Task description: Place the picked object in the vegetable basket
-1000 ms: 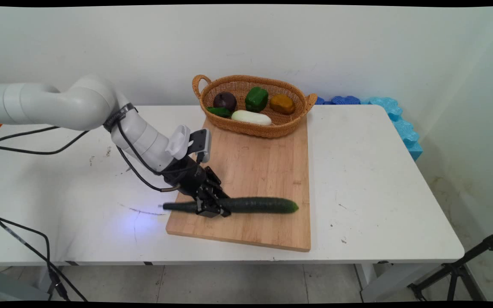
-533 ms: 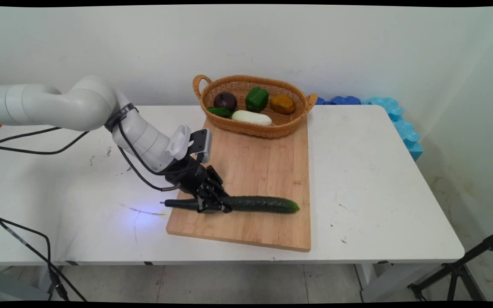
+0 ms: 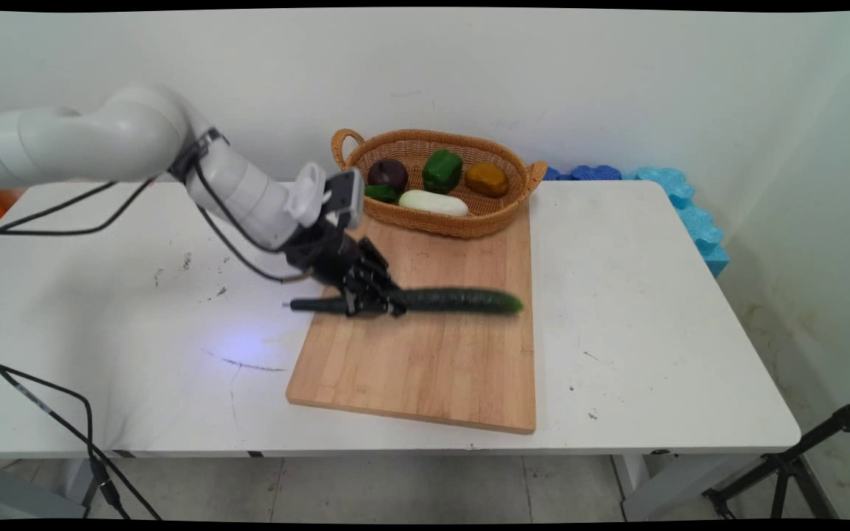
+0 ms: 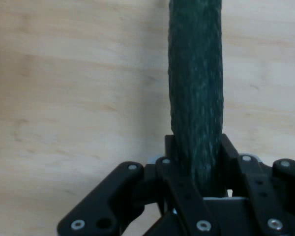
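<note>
A long dark green cucumber (image 3: 454,300) hangs level in the air above the wooden cutting board (image 3: 432,369), with my gripper (image 3: 370,304) shut on it near its thin left end. In the hand view the cucumber (image 4: 195,93) runs up from between my black fingers (image 4: 177,182), the pale board (image 4: 73,98) behind it. Its thin stem end sticks out left of the gripper, over the board's left edge.
A wicker basket (image 3: 517,177) stands on the board's far end, holding a dark purple vegetable (image 3: 387,174), a green pepper (image 3: 442,170), an orange-brown one (image 3: 486,179), a white one (image 3: 433,203). Blue foam pieces (image 3: 679,203) line the table's far right edge. Black cables hang at left.
The gripper has risen with the cucumber, lifting it off the board and carrying it toward the basket. It stayed level and shut in the fingers.
</note>
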`<control>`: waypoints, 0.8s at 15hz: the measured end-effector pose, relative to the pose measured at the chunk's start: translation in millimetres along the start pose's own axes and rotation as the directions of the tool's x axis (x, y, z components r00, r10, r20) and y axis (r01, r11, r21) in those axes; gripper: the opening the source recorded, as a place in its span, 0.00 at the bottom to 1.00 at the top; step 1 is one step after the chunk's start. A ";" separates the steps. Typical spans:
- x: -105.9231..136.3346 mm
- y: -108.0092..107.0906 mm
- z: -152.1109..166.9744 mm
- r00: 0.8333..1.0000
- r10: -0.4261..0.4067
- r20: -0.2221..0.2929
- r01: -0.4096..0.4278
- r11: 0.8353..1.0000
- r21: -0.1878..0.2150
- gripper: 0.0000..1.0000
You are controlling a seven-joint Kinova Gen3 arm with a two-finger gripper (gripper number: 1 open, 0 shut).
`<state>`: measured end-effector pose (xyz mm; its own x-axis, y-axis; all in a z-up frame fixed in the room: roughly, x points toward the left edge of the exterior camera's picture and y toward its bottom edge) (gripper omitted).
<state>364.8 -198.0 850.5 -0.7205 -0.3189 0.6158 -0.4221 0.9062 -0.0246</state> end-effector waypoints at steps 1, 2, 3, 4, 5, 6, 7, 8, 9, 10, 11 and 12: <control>6.1 -7.7 -6.1 1.000 0.011 -0.005 -0.011 1.000 0.018 0.00; 11.1 -16.1 -12.7 1.000 0.021 -0.009 -0.021 0.999 0.039 0.00; 16.3 -25.1 -18.8 0.999 0.034 -0.012 -0.033 0.998 0.060 0.00; 20.2 -32.1 -22.7 0.999 0.045 -0.012 -0.044 0.996 0.076 0.00; 25.0 -43.4 -29.2 0.998 0.061 -0.012 -0.060 0.993 0.101 0.00; 28.9 -53.8 -33.8 0.997 0.076 -0.010 -0.074 0.990 0.123 0.00; 32.2 -63.2 -36.7 0.996 0.090 -0.007 -0.088 0.986 0.142 0.00; 35.5 -74.2 -39.8 0.994 0.105 -0.002 -0.103 0.981 0.164 0.00; 38.6 -85.5 -41.6 0.993 0.121 0.003 -0.120 0.975 0.185 0.00; 40.9 -95.0 -42.7 0.991 0.134 0.009 -0.133 0.970 0.202 0.00; 44.4 -105.6 -42.9 0.988 0.151 0.016 -0.151 0.964 0.219 0.00; 46.0 -111.9 -43.0 0.987 0.160 0.020 -0.161 0.960 0.230 0.00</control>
<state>402.6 -302.1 915.5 -0.7898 -0.1751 0.5879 -0.4159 0.8573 -0.3034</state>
